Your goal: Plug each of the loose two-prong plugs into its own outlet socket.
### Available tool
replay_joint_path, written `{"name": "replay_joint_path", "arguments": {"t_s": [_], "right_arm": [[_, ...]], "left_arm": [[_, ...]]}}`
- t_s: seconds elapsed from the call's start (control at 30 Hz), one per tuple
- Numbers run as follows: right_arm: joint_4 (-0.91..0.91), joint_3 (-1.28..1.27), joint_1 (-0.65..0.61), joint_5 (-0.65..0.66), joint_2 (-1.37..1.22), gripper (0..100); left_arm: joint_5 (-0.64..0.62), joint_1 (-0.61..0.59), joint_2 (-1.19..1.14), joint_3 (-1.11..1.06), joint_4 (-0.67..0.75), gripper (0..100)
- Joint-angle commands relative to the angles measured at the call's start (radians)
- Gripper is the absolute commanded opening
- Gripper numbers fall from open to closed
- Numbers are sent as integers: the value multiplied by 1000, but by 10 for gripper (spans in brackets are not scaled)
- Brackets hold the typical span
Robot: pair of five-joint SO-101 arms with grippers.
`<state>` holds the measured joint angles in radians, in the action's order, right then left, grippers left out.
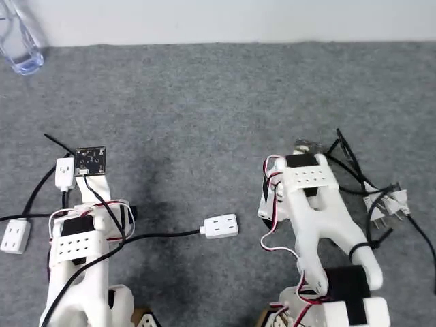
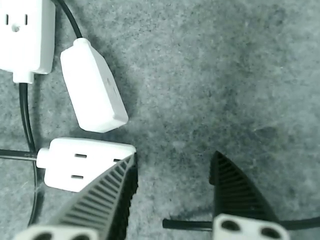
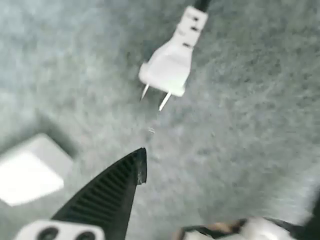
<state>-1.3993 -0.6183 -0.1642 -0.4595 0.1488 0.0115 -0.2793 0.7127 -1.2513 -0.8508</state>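
**Loose plug** (image 3: 167,65). White, flat-bodied, with two bare metal prongs at one end and a black cord at the other. It is laid on the grey felt surface (image 3: 250,100). The long axis is slanted, with the prongs turned toward the right gripper (image 3: 227,182) and the cord end away from it. It lies just ahead of the black ribbed finger (image 3: 110,195) and apart from it. The right gripper is spread wide, and nothing is grasped.

**Bundle of plugs** (image 1: 385,204). White, on black cords, heaped close beside the right arm (image 1: 320,204) on its outer side. The direction of the prongs cannot be told.

**Middle socket** (image 1: 220,226). A white block with its slots facing up, laid between the two arms. The long axis runs across the table, and the cord leaves toward the left arm (image 1: 78,245).

**Near socket** (image 2: 82,162). White, slots facing up, with the cord at the end away from the left gripper (image 2: 172,167). One corner is overlapped by a gripper finger (image 2: 112,197); whether they touch cannot be told. The left gripper is released, with only felt and the end of a black cord between its fingers.

**White block** (image 2: 92,85). Slanted, with faint slots shown on its right side face, set just beyond the near socket.

**Far socket** (image 2: 25,35). White, slots up, set on a black cord beside the block.

**Clear bottle** (image 1: 20,48). Stood at the far left corner of the table.
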Motion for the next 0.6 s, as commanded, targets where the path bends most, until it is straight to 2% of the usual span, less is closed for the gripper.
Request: {"name": "replay_joint_path", "arguments": {"t_s": [0.0, 0.17, 0.27, 0.37, 0.47, 0.57], "right_arm": [[-168, 114, 30, 261, 30, 921], [-383, 267, 163, 749, 27, 917], [-397, 304, 245, 901, 22, 916], [-389, 310, 297, 1117, 5, 916], [-395, 311, 329, 1250, -28, 915], [-394, 316, 374, 1522, -90, 915]], "left_arm": [[-9, 6, 14, 4, 28, 226], [-9, 6, 14, 4, 28, 226], [-9, 6, 14, 4, 28, 226], [-9, 6, 14, 4, 28, 226], [-9, 6, 14, 4, 28, 226], [-9, 6, 14, 4, 28, 226]]}}
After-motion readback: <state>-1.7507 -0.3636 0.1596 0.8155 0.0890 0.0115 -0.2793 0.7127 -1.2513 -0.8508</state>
